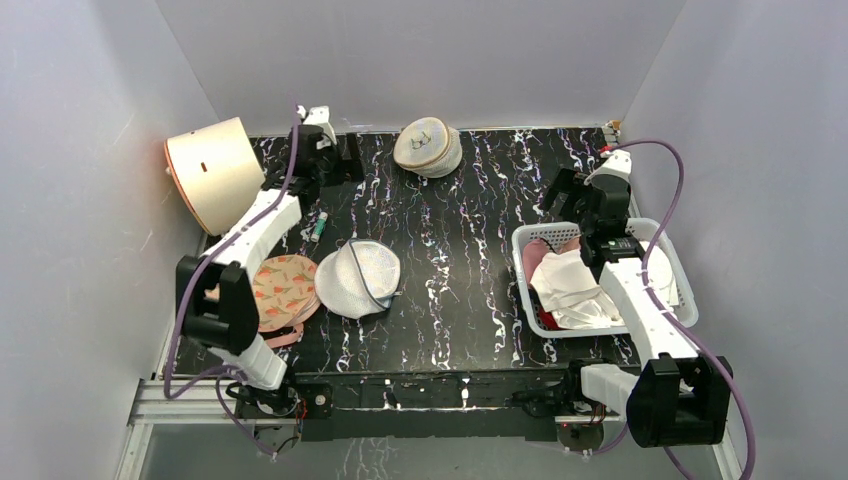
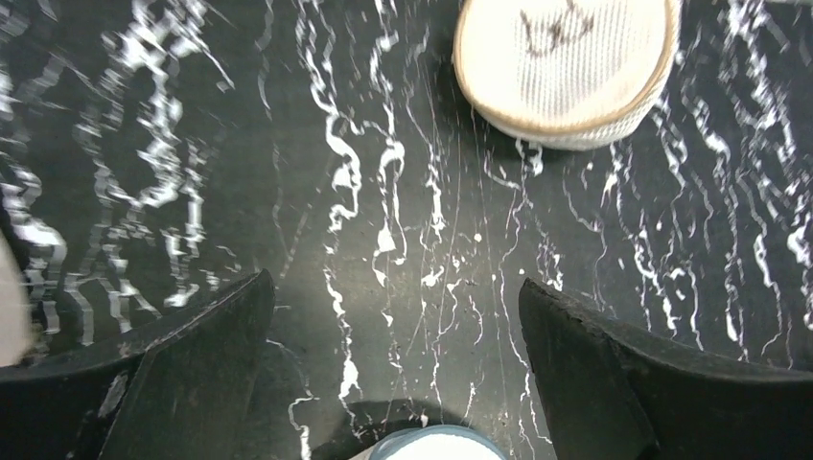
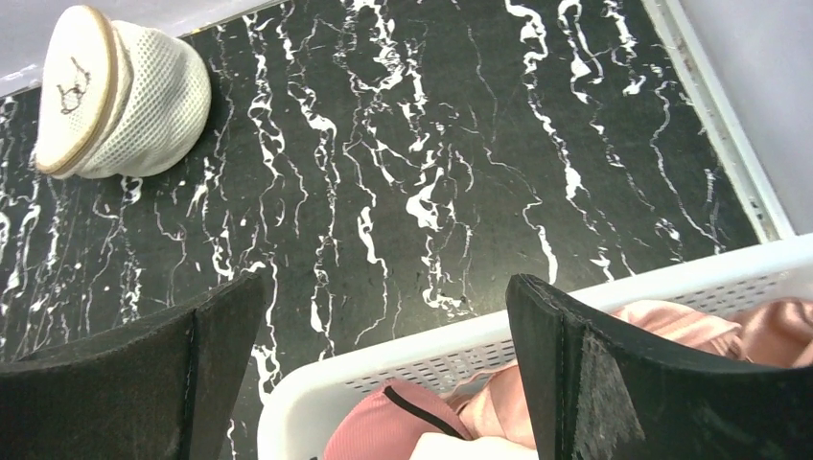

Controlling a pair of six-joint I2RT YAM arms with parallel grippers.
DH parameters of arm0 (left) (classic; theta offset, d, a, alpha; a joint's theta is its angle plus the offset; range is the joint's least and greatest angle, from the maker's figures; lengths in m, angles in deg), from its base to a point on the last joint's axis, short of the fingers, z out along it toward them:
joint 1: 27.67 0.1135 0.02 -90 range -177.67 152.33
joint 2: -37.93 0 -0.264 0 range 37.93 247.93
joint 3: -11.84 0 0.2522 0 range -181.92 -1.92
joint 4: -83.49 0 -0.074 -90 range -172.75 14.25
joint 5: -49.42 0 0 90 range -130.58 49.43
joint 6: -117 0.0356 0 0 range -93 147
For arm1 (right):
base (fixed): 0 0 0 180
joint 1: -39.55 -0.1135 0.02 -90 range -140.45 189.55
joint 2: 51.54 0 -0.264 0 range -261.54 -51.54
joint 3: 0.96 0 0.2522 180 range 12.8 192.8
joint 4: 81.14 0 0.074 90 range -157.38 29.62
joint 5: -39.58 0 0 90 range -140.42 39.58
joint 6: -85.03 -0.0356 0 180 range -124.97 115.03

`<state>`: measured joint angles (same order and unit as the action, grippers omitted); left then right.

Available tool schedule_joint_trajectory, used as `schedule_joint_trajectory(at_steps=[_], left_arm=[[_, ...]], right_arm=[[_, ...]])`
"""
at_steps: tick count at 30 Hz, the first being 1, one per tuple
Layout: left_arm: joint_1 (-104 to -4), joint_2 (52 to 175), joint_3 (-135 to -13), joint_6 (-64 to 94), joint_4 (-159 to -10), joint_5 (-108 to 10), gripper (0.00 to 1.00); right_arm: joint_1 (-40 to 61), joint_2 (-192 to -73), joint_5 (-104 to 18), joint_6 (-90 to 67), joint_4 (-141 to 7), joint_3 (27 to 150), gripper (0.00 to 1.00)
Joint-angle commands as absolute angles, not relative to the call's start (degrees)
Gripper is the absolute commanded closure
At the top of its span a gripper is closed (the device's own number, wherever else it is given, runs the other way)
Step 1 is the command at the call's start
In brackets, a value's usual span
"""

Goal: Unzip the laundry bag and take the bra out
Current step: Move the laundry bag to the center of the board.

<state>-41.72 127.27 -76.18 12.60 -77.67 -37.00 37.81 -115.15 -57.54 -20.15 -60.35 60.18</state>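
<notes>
Both spread open, left claw [image 2: 393,287], right claw [image 3: 383,287], laundry bag [image 1: 428,147], basket [image 3: 403,359] of pink and white garments [image 1: 570,285]

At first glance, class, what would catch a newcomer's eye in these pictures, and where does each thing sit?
The black white-veined table strikes first. On it, the cream laundry bag sits tilted at the far middle, a white dome bag near left, and a white basket of clothes on the right.
</notes>
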Motion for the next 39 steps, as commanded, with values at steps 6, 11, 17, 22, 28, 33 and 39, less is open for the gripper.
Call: schedule_joint_trajectory(at_steps=[6, 11, 17, 22, 28, 33, 39], left_arm=[[-42.06, 144.79, -83.03, 3.82, -82.42, -48.81, 0.02], [-42.07, 155.28, -90.4, -5.57, -85.15, -54.1, 0.02], [-42.13, 168.45, -100.47, -19.73, -93.14, -60.88, 0.02], [-42.19, 176.77, -105.05, -31.72, -102.17, -62.63, 0.05], [-42.2, 183.06, -107.95, -41.52, -109.07, -61.08, 0.11], [-42.43, 185.75, -110.55, -42.8, -108.11, -60.67, 0.31], [-41.83, 186.95, -112.66, -39.94, -109.65, -66.11, 0.64]], right_arm=[[39.29, -111.63, -42.51, -22.76, -79.98, 55.55, 0.02], [39.47, -107.17, -40.5, -23.96, -83.74, 52.72, 0.02], [39.62, -107.19, -36.89, -23.58, -81.97, 54.54, 0.02], [39.69, -107.62, -33.55, -24.95, -83.91, 53.91, 0.02], [39.71, -107.9, -32.65, -25.89, -85.16, 53.7, 0.02], [39.72, -109.3, -31.22, -27.41, -86.24, 53.45, 0.02], [38.6, -110.51, -27.94, -28.11, -81.6, 55.56, 0.02]])
